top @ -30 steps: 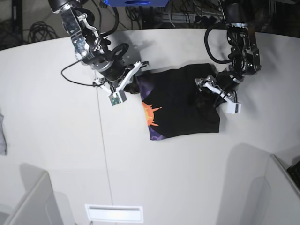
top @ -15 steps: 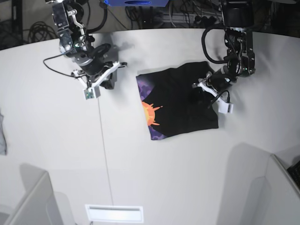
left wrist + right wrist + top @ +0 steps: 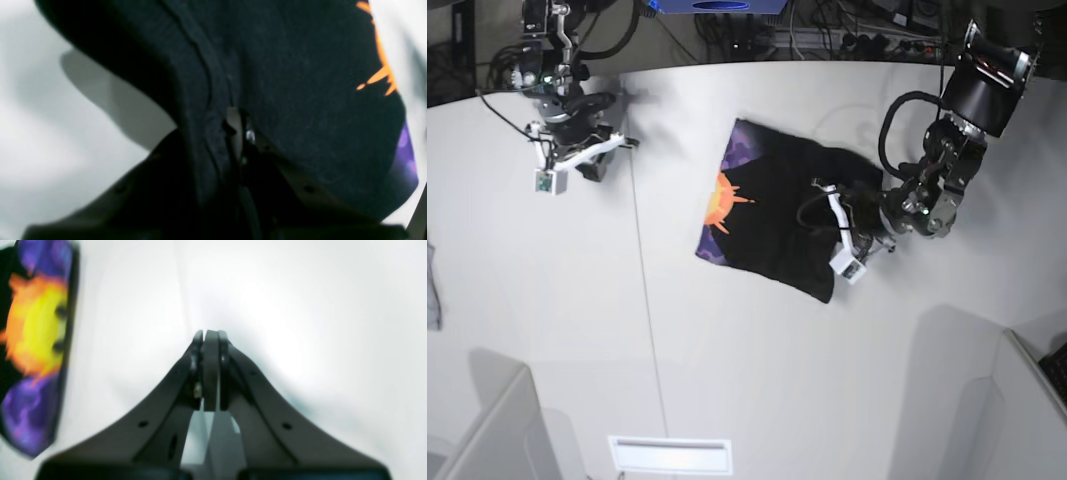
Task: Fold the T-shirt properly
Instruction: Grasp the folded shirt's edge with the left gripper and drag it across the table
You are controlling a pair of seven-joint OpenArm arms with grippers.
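Where the left wrist view looks down past its own gripper (image 3: 238, 133), the jaws are nearly together and pinch a thick folded edge of the black T-shirt (image 3: 300, 100); the cloth bunches in ridges right at the fingertips and fills most of the picture, with a strip of orange print at the upper right edge and a purple patch at the lower right. Bare white table (image 3: 40, 133) shows to the left, carrying the cloth's shadow. In the right wrist view the right gripper (image 3: 210, 336) has its jaws pressed flat together with nothing between them, hanging over bare table (image 3: 317, 323); the T-shirt (image 3: 33, 340) lies well apart at the left edge of the picture, showing the orange-and-yellow sun and purple print, blurred. In the base view the T-shirt (image 3: 782, 225) lies on the table (image 3: 727, 380) a little right of centre and towards the far edge, turned at an angle, mostly black with the sun and purple print along its left side. The left gripper (image 3: 847, 235) sits at the cloth's right edge, holding it. The right gripper (image 3: 587, 160) is near the far left corner of the table, clear of the shirt. A grey scrap (image 3: 432, 285) lies at the left edge of the table.
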